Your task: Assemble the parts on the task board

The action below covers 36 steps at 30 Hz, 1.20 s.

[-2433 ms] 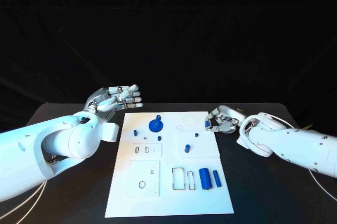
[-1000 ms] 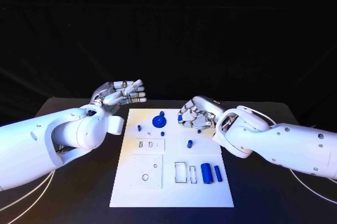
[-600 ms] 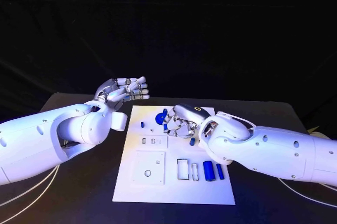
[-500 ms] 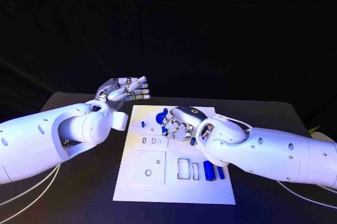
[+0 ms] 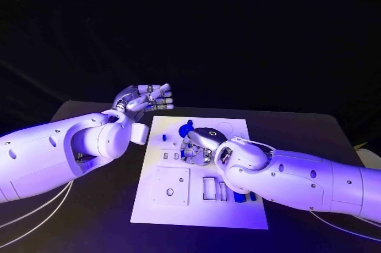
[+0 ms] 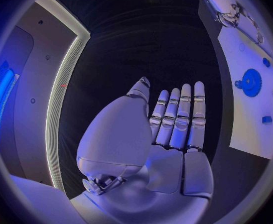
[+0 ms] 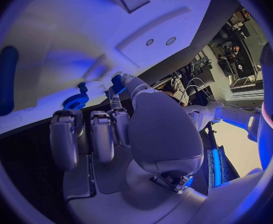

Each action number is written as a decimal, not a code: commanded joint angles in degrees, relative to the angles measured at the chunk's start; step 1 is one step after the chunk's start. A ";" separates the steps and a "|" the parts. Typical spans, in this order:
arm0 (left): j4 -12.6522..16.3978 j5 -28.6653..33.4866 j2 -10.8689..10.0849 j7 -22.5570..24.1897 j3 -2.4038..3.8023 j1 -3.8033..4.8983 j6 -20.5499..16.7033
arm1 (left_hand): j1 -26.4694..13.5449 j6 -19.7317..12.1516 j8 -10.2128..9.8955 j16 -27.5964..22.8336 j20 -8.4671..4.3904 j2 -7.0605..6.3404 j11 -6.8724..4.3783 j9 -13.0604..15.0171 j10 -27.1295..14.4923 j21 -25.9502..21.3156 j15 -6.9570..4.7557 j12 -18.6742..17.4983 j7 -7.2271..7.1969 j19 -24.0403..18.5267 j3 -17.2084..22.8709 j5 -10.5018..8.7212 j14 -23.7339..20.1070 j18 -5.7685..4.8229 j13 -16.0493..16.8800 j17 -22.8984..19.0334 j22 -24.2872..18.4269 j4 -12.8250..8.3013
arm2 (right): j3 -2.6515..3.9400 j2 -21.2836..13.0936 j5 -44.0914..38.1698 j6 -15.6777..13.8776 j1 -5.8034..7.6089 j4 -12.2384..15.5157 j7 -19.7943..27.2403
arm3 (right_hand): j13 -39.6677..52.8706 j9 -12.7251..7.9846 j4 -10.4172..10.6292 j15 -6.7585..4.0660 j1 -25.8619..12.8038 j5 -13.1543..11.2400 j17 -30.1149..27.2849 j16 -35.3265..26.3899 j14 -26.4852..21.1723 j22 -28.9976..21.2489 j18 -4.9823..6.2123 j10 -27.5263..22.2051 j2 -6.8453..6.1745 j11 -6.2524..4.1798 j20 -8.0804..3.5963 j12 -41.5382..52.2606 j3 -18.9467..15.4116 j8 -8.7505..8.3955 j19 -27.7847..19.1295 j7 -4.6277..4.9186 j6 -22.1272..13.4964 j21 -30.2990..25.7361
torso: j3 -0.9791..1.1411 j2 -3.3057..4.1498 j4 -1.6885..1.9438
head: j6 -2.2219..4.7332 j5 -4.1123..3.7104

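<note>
The white task board (image 5: 199,214) lies in the middle of the table. A blue gear (image 5: 188,130) and a small blue peg (image 5: 164,137) stand near its far end. My right hand (image 5: 202,143) hovers over the board's middle just nearer than the gear, fingers curled down. In the right wrist view its thumb and a finger pinch a small blue part (image 7: 117,82) close to the gear (image 7: 76,100). My left hand (image 5: 147,97) is raised beside the board's far left corner, palm bare (image 6: 155,149), fingers straight. Blue cylinders (image 5: 238,197) peek from under my right forearm.
Several rectangular slots and a square plate (image 5: 169,185) mark the board's near half. My right forearm (image 5: 294,179) lies across the board's right side. Black table surrounds the board. The left wrist view shows the board (image 6: 245,119) with the gear (image 6: 250,79).
My right hand has travelled from the board's right edge leftward to over its middle by the gear, carrying the small blue part. My left hand has stayed raised and bare.
</note>
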 commanded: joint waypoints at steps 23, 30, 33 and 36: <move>0.05 0.06 0.21 0.07 0.04 0.02 1.15 | 0.73 0.15 -0.27 -0.22 0.00 0.06 0.32 -0.05 0.23 0.36 -0.02 -0.26 0.14 -0.48 -0.05 -0.33 0.32 0.56 -0.05 0.09 0.10 -0.33 | -0.02 2.42 -3.49 1.64 -0.97 -2.81 -1.24 | 6.31 3.87 0.20 -0.33 -1.04 -0.77 12.35 0.21 5.36 11.54 -0.85 0.33 -0.31 -0.19 -0.38 0.11 -0.33 0.05 2.59 -0.74 0.39 -0.02 | 0.07 0.02 0.02 | -0.17 0.42; 0.05 0.06 0.18 0.01 0.04 0.02 1.27 | 0.73 0.15 -0.27 -0.22 0.00 0.06 0.32 -0.05 0.23 0.36 -0.02 -0.26 0.14 -0.48 -0.05 -0.33 0.32 0.56 -0.05 0.09 0.10 -0.33 | -0.03 2.51 -3.56 2.58 -1.03 -3.09 -1.53 | 6.21 3.89 0.21 -0.31 -1.18 -0.95 12.25 0.17 5.34 11.45 -0.82 0.25 -0.40 -0.16 -0.38 0.00 -0.39 -0.03 2.49 -0.69 0.29 -0.15 | 0.06 0.01 -0.02 | -0.14 0.39; 0.05 0.06 0.18 -0.02 0.04 0.02 1.32 | 0.73 0.15 -0.27 -0.22 0.00 0.06 0.32 -0.05 0.23 0.36 -0.02 -0.26 0.14 -0.48 -0.05 -0.33 0.32 0.56 -0.05 0.09 0.10 -0.33 | -0.03 2.51 -3.69 3.01 -1.04 -3.13 -1.72 | 6.11 3.90 0.25 -0.28 -1.40 -1.12 12.26 0.17 5.34 11.37 -0.79 0.16 -0.54 -0.10 -0.36 -0.13 -0.48 -0.17 2.41 -0.60 0.08 -0.26 | 0.05 0.01 -0.02 | -0.18 0.39; 0.04 0.06 0.18 -0.06 0.04 0.02 1.37 | 0.73 0.15 -0.27 -0.22 0.00 0.06 0.32 -0.05 0.23 0.36 -0.02 -0.26 0.14 -0.48 -0.05 -0.33 0.32 0.56 -0.05 0.09 0.10 -0.33 | -0.03 2.49 -3.83 3.21 -1.04 -3.13 -1.92 | 6.00 3.89 0.30 -0.21 -1.67 -1.26 12.17 0.14 5.32 11.29 -0.76 0.05 -0.76 -0.01 -0.33 -0.27 -0.62 -0.36 2.33 -0.49 -0.19 -0.38 | 0.07 0.02 0.01 | -0.23 0.37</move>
